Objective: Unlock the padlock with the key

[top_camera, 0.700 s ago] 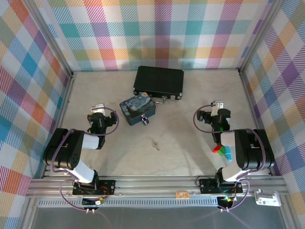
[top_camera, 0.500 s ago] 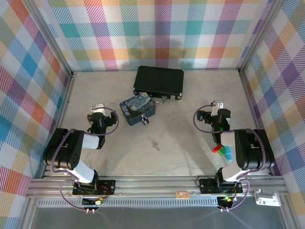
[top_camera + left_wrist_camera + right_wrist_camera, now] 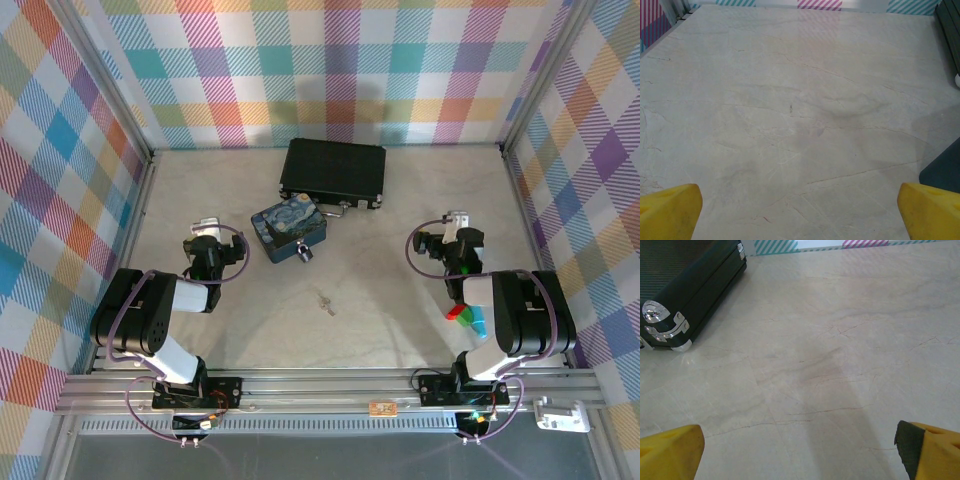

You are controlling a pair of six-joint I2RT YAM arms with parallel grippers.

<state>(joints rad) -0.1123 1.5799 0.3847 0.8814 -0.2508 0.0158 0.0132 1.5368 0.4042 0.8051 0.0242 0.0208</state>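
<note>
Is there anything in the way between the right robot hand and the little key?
No, nothing visible. The key lies by itself, and only bare table lies between it and the right gripper. The blue box and padlock sit off to the side.

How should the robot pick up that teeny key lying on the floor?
Pinch the key across its thin sides, probably coming straight down from above. It lies flat on the floor, out in the open with nothing touching it, so a sideways grab would likely just scrape past it. Which end is the head is too small to tell.
</note>
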